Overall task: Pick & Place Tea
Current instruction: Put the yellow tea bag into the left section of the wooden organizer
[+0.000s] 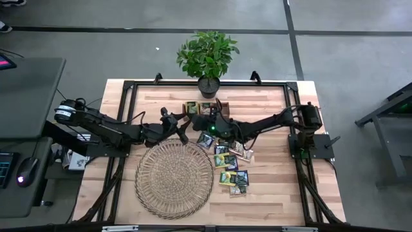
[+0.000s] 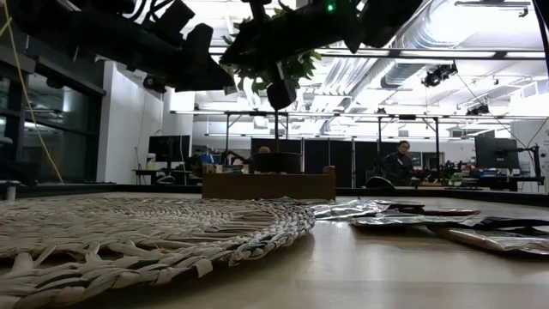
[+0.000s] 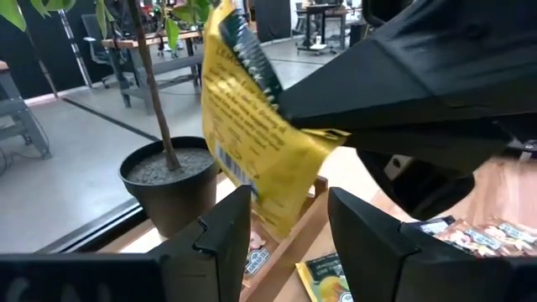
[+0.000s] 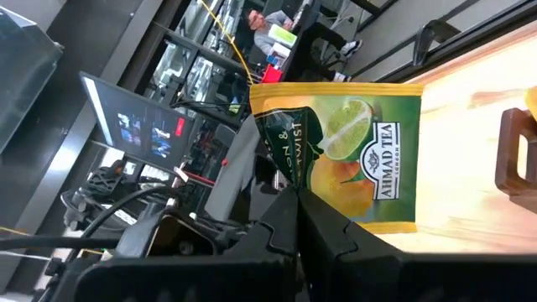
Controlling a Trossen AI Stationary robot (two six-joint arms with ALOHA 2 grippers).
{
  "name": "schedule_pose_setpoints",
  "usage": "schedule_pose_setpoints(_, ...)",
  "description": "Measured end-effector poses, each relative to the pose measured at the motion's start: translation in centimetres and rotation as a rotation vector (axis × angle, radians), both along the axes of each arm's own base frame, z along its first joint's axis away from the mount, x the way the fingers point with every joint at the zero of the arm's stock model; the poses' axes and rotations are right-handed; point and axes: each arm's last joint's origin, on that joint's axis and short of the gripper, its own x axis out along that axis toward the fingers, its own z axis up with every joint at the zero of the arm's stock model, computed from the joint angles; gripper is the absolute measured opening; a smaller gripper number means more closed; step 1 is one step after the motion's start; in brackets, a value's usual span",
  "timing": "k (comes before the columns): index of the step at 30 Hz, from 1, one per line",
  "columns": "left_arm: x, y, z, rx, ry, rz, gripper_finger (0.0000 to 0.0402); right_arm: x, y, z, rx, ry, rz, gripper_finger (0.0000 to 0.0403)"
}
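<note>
- My right hand (image 4: 295, 205) is clenching a yellow-green tea sachet (image 4: 357, 151), holding it aloft by the wooden tray (image 1: 205, 108) near the potted plant (image 1: 207, 55).
- My left hand (image 3: 289, 226) is hovering released, fingers (image 3: 226, 231) either side of the sachet's lower edge, contact unclear.
- Other sachets (image 1: 230, 164) are lying on the counter (image 1: 270, 103) beside the wicker mat (image 1: 174, 179).

Both arms are extended toward the table's middle; the right gripper (image 4: 294, 220) is clamped shut, the left gripper (image 3: 289, 231) spread apart.
</note>
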Motion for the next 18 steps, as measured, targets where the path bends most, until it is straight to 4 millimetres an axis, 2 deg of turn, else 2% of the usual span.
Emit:
schedule_pose_setpoints(14,-0.01,0.05,0.53,0.113,0.041,0.019,0.0156,0.13,-0.84,0.00,-0.021,0.012,0.077,0.0000)
schedule_pose_setpoints(18,-0.07,0.11,0.56,0.130,0.053,0.049,0.0138,0.13,-0.84,0.00,-0.020,0.011,0.079,0.0000)
